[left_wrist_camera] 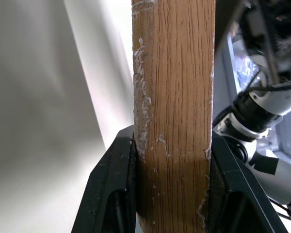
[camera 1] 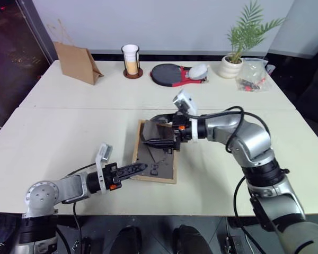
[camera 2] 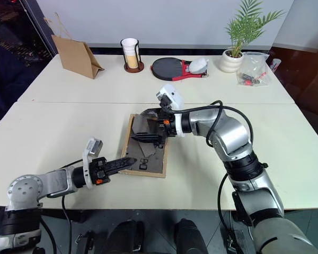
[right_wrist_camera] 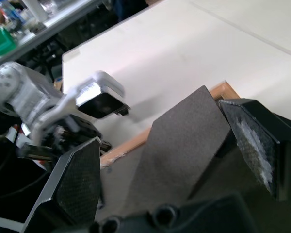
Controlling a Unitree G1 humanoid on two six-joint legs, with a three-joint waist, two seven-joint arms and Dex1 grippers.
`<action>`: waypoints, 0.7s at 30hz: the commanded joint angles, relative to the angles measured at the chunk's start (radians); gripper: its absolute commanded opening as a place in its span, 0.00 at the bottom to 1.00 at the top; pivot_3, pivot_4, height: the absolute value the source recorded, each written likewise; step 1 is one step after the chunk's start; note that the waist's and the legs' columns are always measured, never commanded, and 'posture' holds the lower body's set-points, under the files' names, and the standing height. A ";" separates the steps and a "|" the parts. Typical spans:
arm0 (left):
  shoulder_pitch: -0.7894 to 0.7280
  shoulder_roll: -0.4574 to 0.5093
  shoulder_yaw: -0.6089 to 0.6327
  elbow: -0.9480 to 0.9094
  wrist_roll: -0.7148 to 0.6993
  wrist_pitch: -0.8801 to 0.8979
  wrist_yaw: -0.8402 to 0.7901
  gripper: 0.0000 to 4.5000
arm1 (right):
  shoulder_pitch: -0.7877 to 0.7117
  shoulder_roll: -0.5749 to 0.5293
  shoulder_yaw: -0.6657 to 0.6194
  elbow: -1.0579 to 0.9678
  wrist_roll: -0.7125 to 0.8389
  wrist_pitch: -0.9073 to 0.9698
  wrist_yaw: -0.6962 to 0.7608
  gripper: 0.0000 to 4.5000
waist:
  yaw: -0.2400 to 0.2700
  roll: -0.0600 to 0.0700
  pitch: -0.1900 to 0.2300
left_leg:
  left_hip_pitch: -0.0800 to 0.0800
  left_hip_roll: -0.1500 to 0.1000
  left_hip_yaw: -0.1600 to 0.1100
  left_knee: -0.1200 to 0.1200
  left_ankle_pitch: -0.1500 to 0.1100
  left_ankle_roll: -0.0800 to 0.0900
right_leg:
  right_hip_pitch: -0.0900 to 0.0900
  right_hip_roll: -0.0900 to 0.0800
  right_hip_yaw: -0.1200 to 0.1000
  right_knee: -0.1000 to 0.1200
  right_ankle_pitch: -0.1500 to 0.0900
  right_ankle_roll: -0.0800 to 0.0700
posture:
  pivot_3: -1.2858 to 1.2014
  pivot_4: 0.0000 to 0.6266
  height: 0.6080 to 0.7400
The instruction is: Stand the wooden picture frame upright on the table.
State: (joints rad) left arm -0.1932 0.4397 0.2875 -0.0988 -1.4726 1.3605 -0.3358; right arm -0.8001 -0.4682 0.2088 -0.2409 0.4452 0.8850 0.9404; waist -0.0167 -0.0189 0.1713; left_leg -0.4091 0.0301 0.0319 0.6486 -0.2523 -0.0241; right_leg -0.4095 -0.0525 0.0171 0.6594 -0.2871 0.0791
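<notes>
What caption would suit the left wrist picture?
Left gripper clamps the wooden picture frame by its edge.

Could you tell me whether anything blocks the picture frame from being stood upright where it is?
Nothing visible does. The wooden picture frame is held face down above bare table, the left gripper clamping its near edge and the open right gripper over its fold-out stand.

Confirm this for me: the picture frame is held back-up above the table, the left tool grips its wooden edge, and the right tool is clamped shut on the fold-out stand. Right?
Not quite. The right tool is open, its fingers spread on either side of the fold-out stand, as the right wrist view shows. The rest holds: the picture frame is held back-up above the table, and the left tool grips its wooden edge.
</notes>
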 commanded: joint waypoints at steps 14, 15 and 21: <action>-0.021 0.032 0.005 0.024 -0.005 -0.067 -0.083 0.23 | 0.109 -0.322 -0.135 -0.141 -0.089 -0.209 -0.044 0.99 | 0.001 0.000 0.000 | -0.001 0.000 0.001 -0.002 0.000 0.000 | 0.001 -0.002 0.000 -0.007 -0.002 -0.003 | 0.52 0.24 1.00; -0.015 0.035 0.005 0.026 -0.006 -0.067 -0.092 0.23 | 0.120 -0.334 -0.113 -0.103 -0.158 -0.290 -0.064 0.99 | 0.001 0.000 0.000 | -0.001 0.000 0.001 -0.003 0.000 0.000 | 0.001 -0.002 0.000 -0.008 -0.002 -0.003 | 0.52 0.24 1.00; 0.006 0.049 0.016 0.031 -0.077 -0.041 -0.105 0.23 | 0.148 -0.409 0.072 0.251 -0.732 -1.212 -0.363 0.99 | 0.001 0.000 0.000 | -0.001 -0.001 0.003 -0.002 0.000 0.001 | 0.001 0.000 0.001 -0.009 -0.002 -0.003 | 0.52 0.24 1.00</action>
State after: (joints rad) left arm -0.1824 0.4812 0.2884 -0.0407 -1.4870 1.3130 -0.4189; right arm -0.6365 -0.8688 0.2675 -0.0308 -0.1645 -0.1032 0.6714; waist -0.0157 -0.0190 0.1714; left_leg -0.4102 0.0297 0.0361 0.6465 -0.2526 -0.0233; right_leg -0.4083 -0.0519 0.0187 0.6503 -0.2888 0.0761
